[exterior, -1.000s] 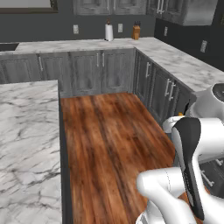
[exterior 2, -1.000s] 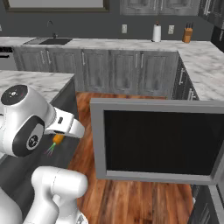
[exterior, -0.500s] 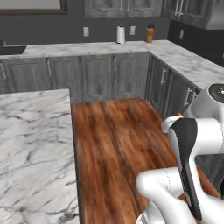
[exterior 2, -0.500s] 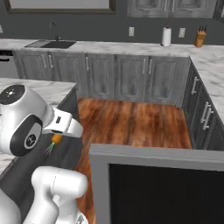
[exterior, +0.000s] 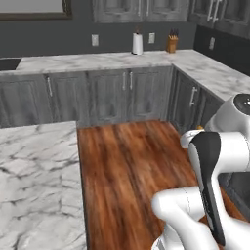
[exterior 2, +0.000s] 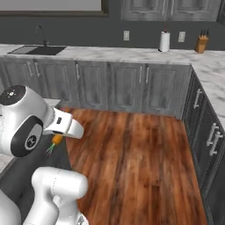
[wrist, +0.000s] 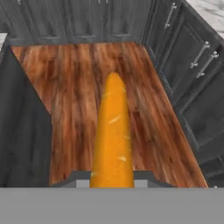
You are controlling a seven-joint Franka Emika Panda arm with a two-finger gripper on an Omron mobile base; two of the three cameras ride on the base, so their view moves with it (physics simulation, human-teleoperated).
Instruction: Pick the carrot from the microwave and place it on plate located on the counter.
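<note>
The counter (exterior: 34, 171) fills the 8 o'clock part of the left base view, a white marble slab with grey veins, and no plate shows on the part in sight. At about 3 o'clock there, a speck of orange peeks past the white arm; it is probably the carrot, though it is too small to be sure.

In the right base view the carrot (exterior 2: 57, 139) hangs at about 9 o'clock, under the white hand, orange body up and green top trailing down toward 7 o'clock, over the wood floor and just beside the counter's dark edge.

In the hand view the carrot (wrist: 113, 135) runs from 6 o'clock up toward 12, thick at the bottom and rounding off above centre, with floor and grey drawers behind it.

The gripper (wrist: 112, 180) is clamped on the carrot's thick end, its jaws drawn in close against the sides; the tips themselves are mostly hidden by the carrot.

Handling, as a judgement: the carrot looks light and stiff, so it should neither sag nor bruise under a firm pinch. Its skin is smooth and the body tapers, so a hold near the thin end could let it squirt out; the thick end, where the jaws sit, is the better place. Held by one end, the long free part may swing or pivot if the arm turns sharply, so slow carrying and a low release over the plate seem wise.
</note>
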